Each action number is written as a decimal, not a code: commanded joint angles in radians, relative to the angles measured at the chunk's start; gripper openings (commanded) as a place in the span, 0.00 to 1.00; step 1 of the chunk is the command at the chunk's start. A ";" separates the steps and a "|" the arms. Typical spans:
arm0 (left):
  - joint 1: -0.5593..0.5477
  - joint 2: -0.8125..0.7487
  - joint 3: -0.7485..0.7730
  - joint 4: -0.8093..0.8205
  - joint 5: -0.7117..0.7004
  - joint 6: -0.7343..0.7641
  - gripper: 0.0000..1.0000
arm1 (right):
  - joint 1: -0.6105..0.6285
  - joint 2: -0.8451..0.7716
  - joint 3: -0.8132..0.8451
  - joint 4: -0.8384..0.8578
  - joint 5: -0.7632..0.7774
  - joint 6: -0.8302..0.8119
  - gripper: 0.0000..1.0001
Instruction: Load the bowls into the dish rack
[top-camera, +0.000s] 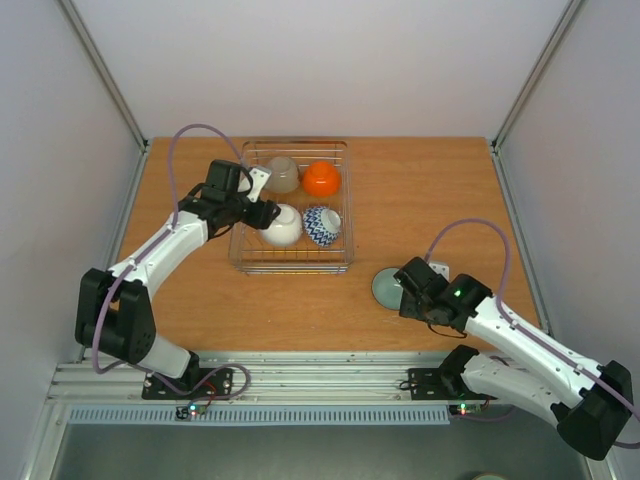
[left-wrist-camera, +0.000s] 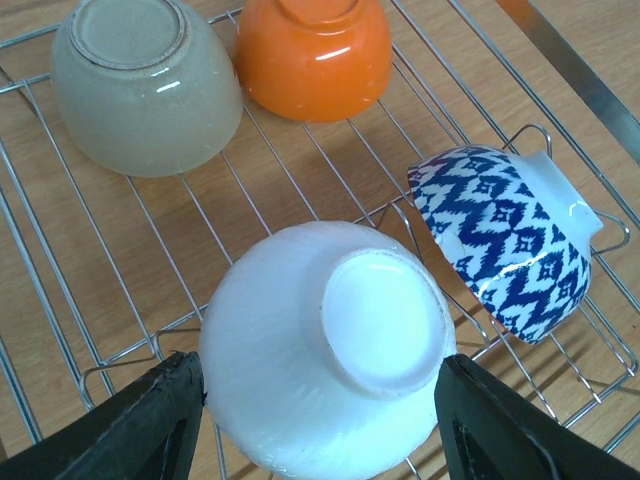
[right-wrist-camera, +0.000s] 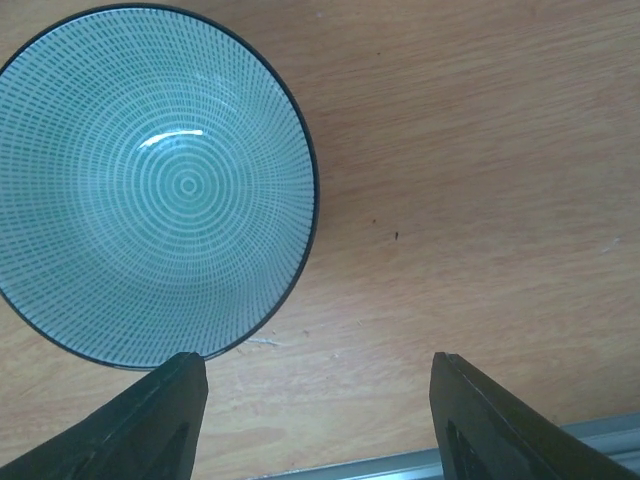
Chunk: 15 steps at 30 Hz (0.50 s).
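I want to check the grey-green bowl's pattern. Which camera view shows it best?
The right wrist view: the grey-green bowl is close up, upright on the table, its ringed inside and dark rim clear. The top external view shows it small, partly hidden by the right gripper. The left wrist view misses it.

bright even light, soft faint shadows, small glare on orange bowl (left-wrist-camera: 315, 62), wrist views sharp

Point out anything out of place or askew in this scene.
The blue-and-white zigzag bowl leans on its side in the silver wire dish rack, while the white bowl, beige bowl and orange bowl sit upside down. A pale grey-green bowl sits upright on the wooden table, outside the rack.
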<state>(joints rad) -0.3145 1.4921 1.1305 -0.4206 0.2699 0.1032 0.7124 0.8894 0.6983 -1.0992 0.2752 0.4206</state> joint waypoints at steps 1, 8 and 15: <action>-0.002 0.022 0.028 0.012 0.017 -0.007 0.64 | -0.005 0.014 -0.042 0.107 0.003 0.059 0.62; -0.003 0.021 0.027 0.010 0.014 -0.004 0.64 | -0.013 0.090 -0.073 0.192 0.034 0.061 0.56; -0.003 0.015 0.027 0.011 0.013 -0.001 0.64 | -0.020 0.129 -0.106 0.240 0.039 0.062 0.37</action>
<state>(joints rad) -0.3145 1.5051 1.1309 -0.4225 0.2733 0.1036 0.7010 1.0107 0.6083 -0.9005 0.2886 0.4629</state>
